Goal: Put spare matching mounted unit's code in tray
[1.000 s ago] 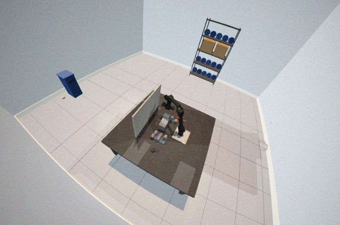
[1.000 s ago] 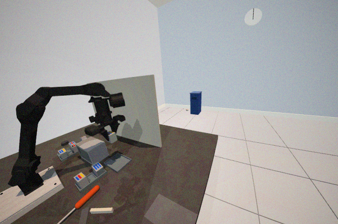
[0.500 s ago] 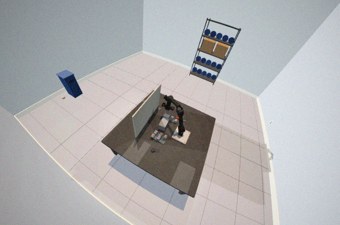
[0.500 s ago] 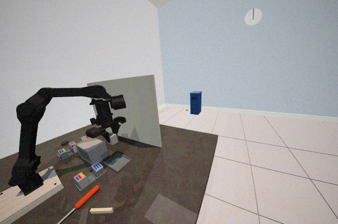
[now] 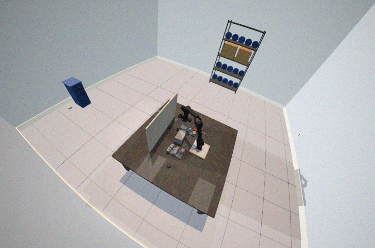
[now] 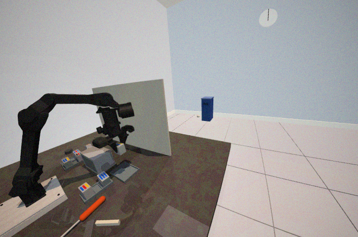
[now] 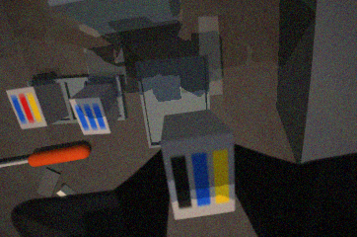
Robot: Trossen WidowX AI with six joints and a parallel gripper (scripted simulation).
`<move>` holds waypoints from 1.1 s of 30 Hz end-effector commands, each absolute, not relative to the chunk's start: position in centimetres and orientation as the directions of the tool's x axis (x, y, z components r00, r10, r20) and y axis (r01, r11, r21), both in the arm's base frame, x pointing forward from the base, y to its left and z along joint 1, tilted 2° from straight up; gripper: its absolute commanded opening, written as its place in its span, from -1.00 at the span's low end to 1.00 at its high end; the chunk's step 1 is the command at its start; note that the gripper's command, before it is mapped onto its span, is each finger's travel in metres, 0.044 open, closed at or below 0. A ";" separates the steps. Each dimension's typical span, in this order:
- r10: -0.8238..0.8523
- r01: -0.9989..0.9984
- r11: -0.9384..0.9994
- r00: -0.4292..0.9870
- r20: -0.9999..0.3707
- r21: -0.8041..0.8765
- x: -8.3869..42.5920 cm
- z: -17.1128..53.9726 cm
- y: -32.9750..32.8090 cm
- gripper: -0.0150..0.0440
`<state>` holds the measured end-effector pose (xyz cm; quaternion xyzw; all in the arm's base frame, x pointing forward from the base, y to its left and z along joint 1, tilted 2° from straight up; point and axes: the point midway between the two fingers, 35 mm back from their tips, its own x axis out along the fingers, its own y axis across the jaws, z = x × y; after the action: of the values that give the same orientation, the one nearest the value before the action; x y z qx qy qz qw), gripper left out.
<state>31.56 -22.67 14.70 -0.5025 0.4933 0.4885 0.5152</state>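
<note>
My gripper [image 5: 185, 119] [image 6: 119, 147] [image 7: 192, 149] is shut on a grey spare block [image 6: 120, 149] [image 7: 200, 173], whose label shows black, blue and yellow bars in the wrist view. It holds the block above the table, between the tray and the upright panel. The shallow grey tray [image 5: 183, 127] [image 6: 124, 174] [image 7: 159, 114] holds no block; a shadow falls on it. The grey housing [image 5: 180, 136] [image 6: 94, 161] [image 7: 122, 12] stands beside the tray. The mounted unit and its back code cannot be made out.
A near rack holds a blue-red-yellow block [image 6: 84, 188] [image 7: 26, 108] and an all-blue-barred block [image 6: 103, 176] [image 7: 90, 116]. A far rack holds several blocks, one being a blue-yellow block [image 6: 65, 160]. A pale panel [image 5: 162, 125] [image 6: 145, 117] stands upright. An orange screwdriver [image 6: 92, 208] [image 7: 59, 155] lies nearby.
</note>
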 end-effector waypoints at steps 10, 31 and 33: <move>0.014 -0.999 0.013 0.033 -0.999 -0.033 31.7 13.6 -22.6 -0.49; 0.014 -0.999 0.013 0.033 -0.999 -0.033 31.8 12.1 -22.7 -0.49; 0.014 -0.999 0.013 0.033 -0.999 -0.033 31.8 12.0 -22.7 -0.49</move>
<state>31.82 -22.77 12.38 -0.5031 0.4928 0.4889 0.5148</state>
